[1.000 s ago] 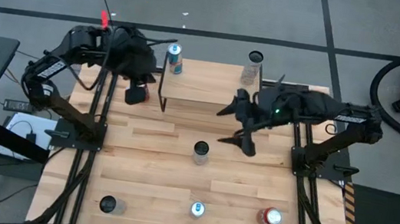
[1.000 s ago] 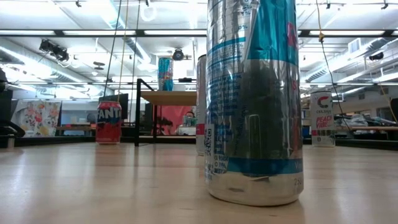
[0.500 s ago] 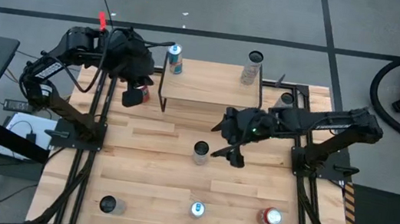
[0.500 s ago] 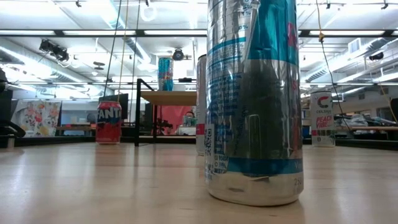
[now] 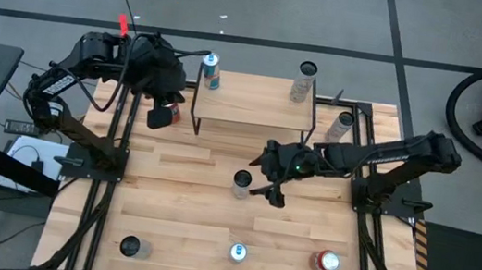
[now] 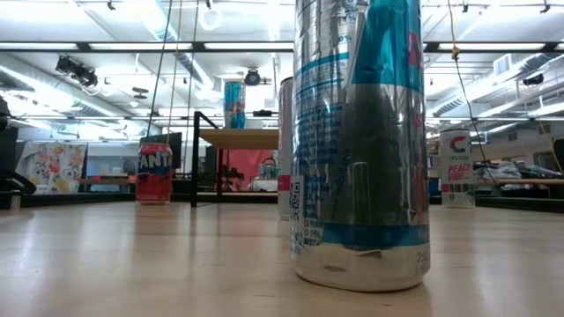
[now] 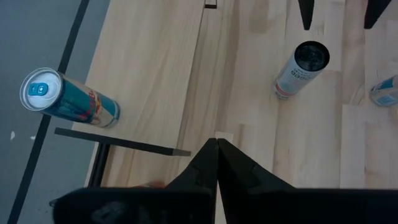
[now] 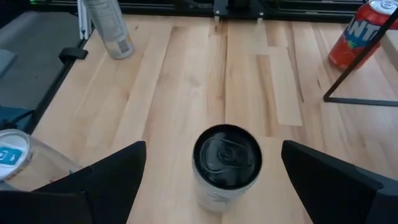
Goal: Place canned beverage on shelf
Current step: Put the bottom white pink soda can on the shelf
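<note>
The shelf [image 5: 254, 109] stands at the table's far middle. A blue can [image 5: 211, 70] stands on its far left corner and a silver can [image 5: 303, 81] on its far right corner. A black-topped can [image 5: 242, 184] [image 8: 227, 163] stands upright on the table's middle. My right gripper [image 5: 263, 177] [image 8: 213, 148] is open and well above the table, just right of that can, with a fingertip on either side of it in the right wrist view and a gap on both sides. My left gripper [image 5: 164, 114] [image 7: 216, 144] hangs shut above the table by the shelf's left end.
Three cans stand along the near edge: a dark-topped one [image 5: 130, 246], a blue-topped one [image 5: 238, 252] and a red one [image 5: 327, 261]. Another can [image 5: 342, 125] stands right of the shelf. The low view is filled by the blue-silver can [image 6: 361, 141].
My right gripper has come almost straight down. It has stayed open. The cans have kept their places.
</note>
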### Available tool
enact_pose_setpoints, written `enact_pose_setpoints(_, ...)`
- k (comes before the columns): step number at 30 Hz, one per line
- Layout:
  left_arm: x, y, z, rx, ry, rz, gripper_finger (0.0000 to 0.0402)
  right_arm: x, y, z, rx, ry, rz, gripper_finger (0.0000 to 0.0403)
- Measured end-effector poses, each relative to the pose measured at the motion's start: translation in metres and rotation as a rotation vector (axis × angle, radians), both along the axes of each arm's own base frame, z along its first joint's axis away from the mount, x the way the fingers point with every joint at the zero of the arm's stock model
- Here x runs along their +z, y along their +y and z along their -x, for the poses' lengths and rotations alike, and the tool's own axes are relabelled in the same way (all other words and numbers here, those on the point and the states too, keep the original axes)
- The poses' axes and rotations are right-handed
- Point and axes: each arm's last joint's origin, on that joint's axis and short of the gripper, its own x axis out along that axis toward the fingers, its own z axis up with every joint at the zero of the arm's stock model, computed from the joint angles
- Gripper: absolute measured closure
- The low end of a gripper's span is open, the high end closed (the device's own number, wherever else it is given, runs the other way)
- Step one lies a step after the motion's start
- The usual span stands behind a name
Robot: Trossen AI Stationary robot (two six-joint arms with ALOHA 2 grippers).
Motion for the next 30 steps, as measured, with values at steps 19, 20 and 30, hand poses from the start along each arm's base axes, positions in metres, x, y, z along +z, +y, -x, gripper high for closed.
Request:
enact_pose_setpoints(19, 0.000, 0.000, 0.000, -0.001, 0.000, -0.001, 0.0393, -0.047, -0.003, 0.007, -0.061, -0.078, 0.030, 0.0018)
enact_pose_setpoints(20, 0.000, 0.000, 0.000, -0.001, 0.000, -0.001, 0.0393, -0.048, -0.004, 0.007, -0.070, -0.084, 0.033, 0.0018)
enact_pose_setpoints(30, 0.000, 0.000, 0.000, -0.001, 0.000, -0.001, 0.0393, -0.061, -0.005, 0.012, -0.093, -0.137, 0.036, 0.0018)
